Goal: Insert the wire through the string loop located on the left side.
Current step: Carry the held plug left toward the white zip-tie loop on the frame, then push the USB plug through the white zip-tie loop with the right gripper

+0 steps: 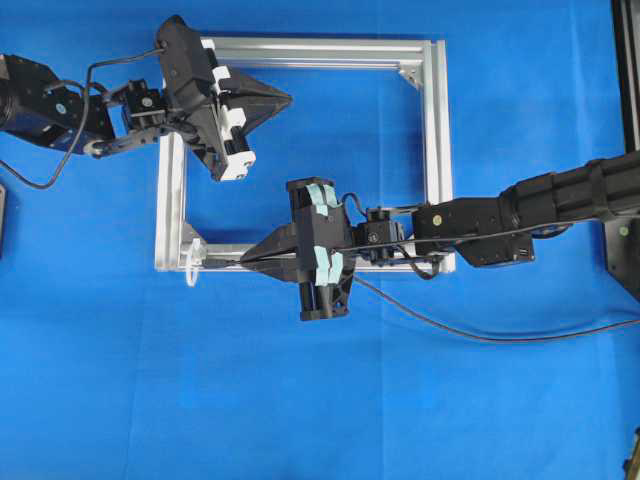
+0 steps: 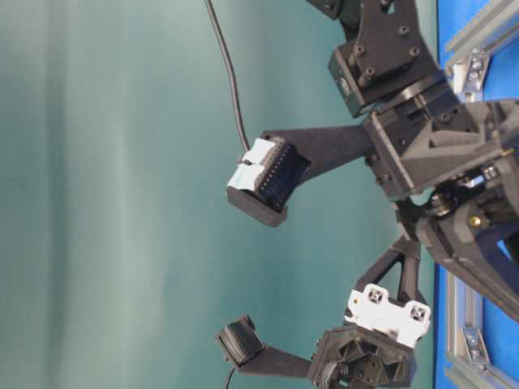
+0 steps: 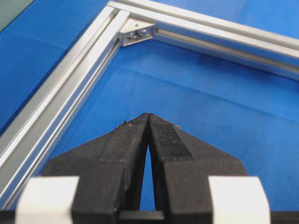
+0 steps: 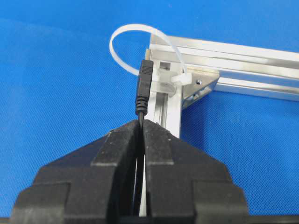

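Fingers of the right gripper are pressed together, pinching the wire just behind its plug, so the short stiff end juts straight ahead where it can be aimed. Just beyond the plug tip stands the string loop, a thin white ring tied to the corner of the aluminium frame; the tip sits at the loop's opening, and whether it has entered cannot be told. Holding so close to the plug probably keeps the limp cable from sagging off line.

The right wrist view shows plug and loop together. From overhead, the loop is a small white mark at the frame's near left corner, ahead of the gripper's point, and the slack wire trails away behind the arm. The left gripper, closed on nothing, hangs over the blue mat inside the frame, well apart from the loop.
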